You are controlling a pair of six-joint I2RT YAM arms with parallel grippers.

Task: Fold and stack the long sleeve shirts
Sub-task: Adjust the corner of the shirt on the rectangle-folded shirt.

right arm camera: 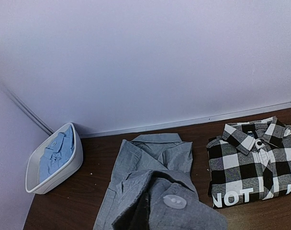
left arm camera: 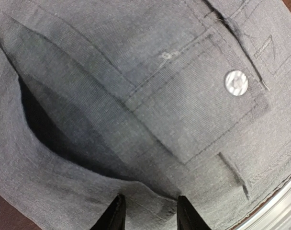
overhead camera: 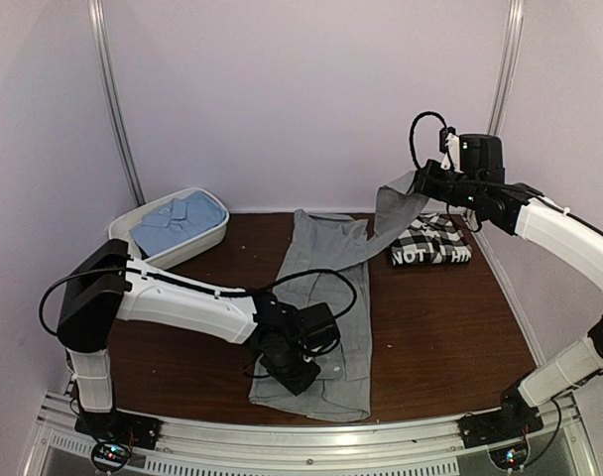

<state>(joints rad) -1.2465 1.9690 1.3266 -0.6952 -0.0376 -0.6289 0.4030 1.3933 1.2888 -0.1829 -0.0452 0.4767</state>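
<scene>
The plain grey shirt [overhead camera: 326, 268] lies lengthwise on the middle of the table, collar at the back. My left gripper [overhead camera: 300, 377] is down on its near part; in the left wrist view its open jaws [left arm camera: 151, 218] stand astride a ridge of grey cloth [left arm camera: 136, 96] by a buttoned pocket. My right gripper [overhead camera: 418, 184] is raised at the back right, shut on the grey sleeve [overhead camera: 393, 210]; the buttoned cuff [right arm camera: 174, 211] hides its fingers. The checked shirt [overhead camera: 430, 243] lies folded at the back right. The light blue shirt [overhead camera: 178, 223] lies in the white tub [overhead camera: 123, 226].
The brown table [overhead camera: 450, 327] has walls close behind and at both sides, with metal poles [overhead camera: 113, 99] in the back corners. A metal rail [overhead camera: 311, 436] runs along the near edge. The tub wall [right arm camera: 64, 167] stands at the back left corner.
</scene>
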